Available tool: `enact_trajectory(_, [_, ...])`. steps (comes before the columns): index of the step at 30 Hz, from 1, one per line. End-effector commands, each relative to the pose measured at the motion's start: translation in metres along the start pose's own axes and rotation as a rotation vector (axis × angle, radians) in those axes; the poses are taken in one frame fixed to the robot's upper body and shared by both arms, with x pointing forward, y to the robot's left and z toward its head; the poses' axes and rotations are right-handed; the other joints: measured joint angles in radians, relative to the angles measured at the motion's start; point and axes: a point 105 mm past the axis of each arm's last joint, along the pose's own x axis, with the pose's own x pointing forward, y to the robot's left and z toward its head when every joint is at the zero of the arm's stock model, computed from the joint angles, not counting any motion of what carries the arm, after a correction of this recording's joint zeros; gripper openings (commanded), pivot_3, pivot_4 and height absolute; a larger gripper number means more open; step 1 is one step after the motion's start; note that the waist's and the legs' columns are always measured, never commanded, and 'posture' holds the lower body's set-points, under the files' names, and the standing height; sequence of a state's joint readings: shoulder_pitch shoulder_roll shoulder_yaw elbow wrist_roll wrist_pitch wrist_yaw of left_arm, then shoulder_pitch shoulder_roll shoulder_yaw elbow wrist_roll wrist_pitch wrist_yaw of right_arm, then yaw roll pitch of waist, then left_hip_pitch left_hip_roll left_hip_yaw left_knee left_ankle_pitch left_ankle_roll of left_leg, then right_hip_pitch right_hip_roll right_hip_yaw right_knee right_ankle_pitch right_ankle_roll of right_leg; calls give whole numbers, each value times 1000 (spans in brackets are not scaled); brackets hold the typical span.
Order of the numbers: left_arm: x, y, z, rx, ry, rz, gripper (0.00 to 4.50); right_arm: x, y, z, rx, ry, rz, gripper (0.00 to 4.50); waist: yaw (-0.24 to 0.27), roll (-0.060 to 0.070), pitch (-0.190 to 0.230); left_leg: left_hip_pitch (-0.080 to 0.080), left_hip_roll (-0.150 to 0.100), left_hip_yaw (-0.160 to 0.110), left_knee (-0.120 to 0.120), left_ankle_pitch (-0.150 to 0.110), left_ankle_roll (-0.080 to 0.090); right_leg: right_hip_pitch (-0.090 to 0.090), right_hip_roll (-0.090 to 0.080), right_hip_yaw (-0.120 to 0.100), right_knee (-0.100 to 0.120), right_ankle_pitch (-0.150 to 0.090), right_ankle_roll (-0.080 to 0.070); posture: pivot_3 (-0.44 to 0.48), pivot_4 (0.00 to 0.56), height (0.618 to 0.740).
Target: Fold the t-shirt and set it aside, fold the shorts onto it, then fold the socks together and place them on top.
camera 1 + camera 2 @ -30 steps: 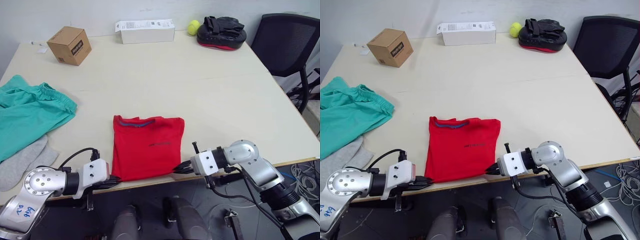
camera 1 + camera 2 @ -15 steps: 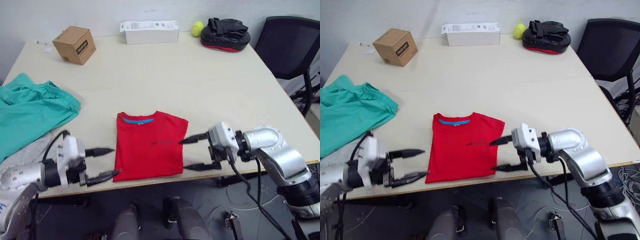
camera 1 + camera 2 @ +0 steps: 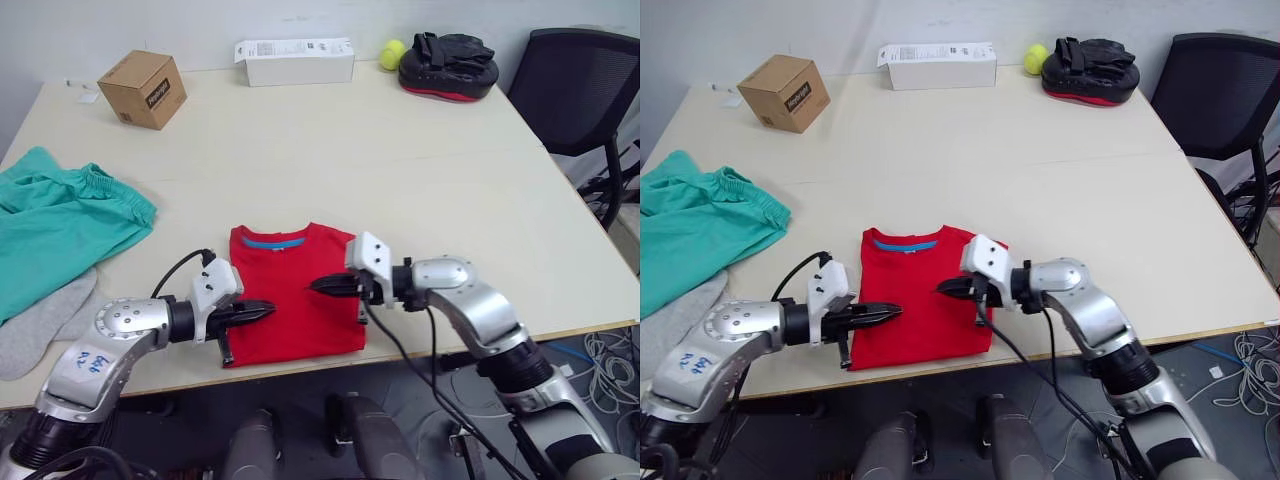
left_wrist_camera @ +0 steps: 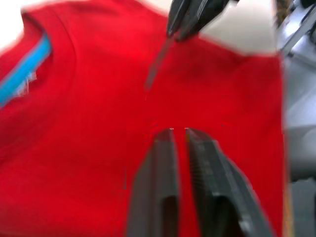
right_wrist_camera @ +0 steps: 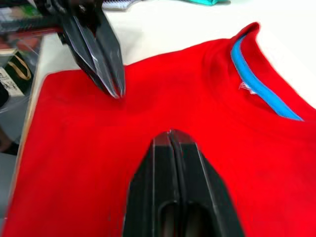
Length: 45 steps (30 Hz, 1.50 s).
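- Reaching inward: left gripper (image 3: 262, 312) and right gripper (image 3: 322, 286), both clenched empty, tips over the t-shirt (image 3: 295, 320).
- T-shirt: folded, at table's (image 3: 400, 170) near edge.
- Chest print: unreadable.

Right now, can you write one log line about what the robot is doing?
t-shirt: folded, near table edge | left claw: shut, over shirt | right claw: shut, over shirt | shorts: unfolded

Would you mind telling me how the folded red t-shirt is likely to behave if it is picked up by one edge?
The t-shirt is thin cloth lying flat in layers, so it would probably droop and unfold. It looks light. Pushed along the smooth table, it may bunch or wrinkle.
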<state>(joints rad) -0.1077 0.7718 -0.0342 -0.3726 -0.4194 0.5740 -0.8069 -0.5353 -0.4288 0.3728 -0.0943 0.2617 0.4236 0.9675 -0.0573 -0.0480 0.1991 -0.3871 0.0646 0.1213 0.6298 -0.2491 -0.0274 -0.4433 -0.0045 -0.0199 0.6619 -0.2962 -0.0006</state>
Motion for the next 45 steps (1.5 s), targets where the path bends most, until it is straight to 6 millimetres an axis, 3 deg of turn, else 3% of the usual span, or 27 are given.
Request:
enact_trajectory(1, [5,7,-2,40,3,41,42,10,-5,-5,-27,24,-52,0,2,0,0,0,0,0,0,0,1,0,0,0,0,0,0,0,150,740])
enact_trajectory(4, [9,9,-10,22,21,63,42,13,-12,-23,-42,87,-97,0,3,-1,0,0,-1,1,1,1,2,0,-1,1,0,0,0,0,150,740])
enact_trajectory(7, [10,9,-16,-10,41,78,42,3,-37,-36,-31,127,-214,0,3,-1,-1,0,-1,1,1,1,2,1,-2,1,0,0,0,0,150,740])
enact_trajectory(15, [8,8,-21,-20,53,83,42,-52,-110,-43,-43,183,-494,0,5,-2,-2,2,-2,0,1,2,4,4,-3,1,-1,1,0,0,150,740])
enact_trajectory(18, [7,10,-19,-11,50,88,42,-61,-121,-35,-8,138,-522,0,3,-2,-3,2,-2,0,0,2,4,4,-2,1,-1,1,0,0,150,740])
enact_trajectory(20, [8,11,-18,-11,46,90,42,-63,-118,-27,48,84,-495,0,3,-1,-3,2,-2,0,0,2,4,4,-2,1,-1,1,0,0,150,740])
enact_trajectory(22, [9,10,-15,-10,36,86,42,-69,-98,-18,189,23,-377,0,4,-1,-2,2,-2,0,0,2,4,4,-2,1,-1,1,1,0,150,740])
enact_trajectory(25, [10,9,-14,1,33,78,0,-84,-58,-13,395,27,-200,600,9,-1,-2,1,-2,-1,0,2,4,4,-3,1,-1,2,2,0,150,740])
enact_trajectory(30, [10,9,-12,12,29,77,0,-103,-9,-12,714,94,-50,2322,9,0,-2,2,-2,-1,0,1,5,4,-3,1,-3,2,2,0,150,740])
enact_trajectory(36, [10,8,-8,27,20,76,0,-107,-7,-40,1075,156,-137,4438,7,0,-2,1,-2,-1,0,2,5,4,-2,1,-4,2,1,0,150,740])
enact_trajectory(40, [10,8,-7,32,21,79,0,-93,-5,-53,1217,153,-114,4479,3,-1,-4,1,-2,-1,0,1,6,4,-2,1,-5,2,2,0,150,740])
enact_trajectory(45, [9,9,-4,41,19,85,0,-62,5,-50,1273,126,-3,4479,-3,-5,-7,2,-1,-1,-1,1,5,5,-1,1,-6,2,2,0,150,740])
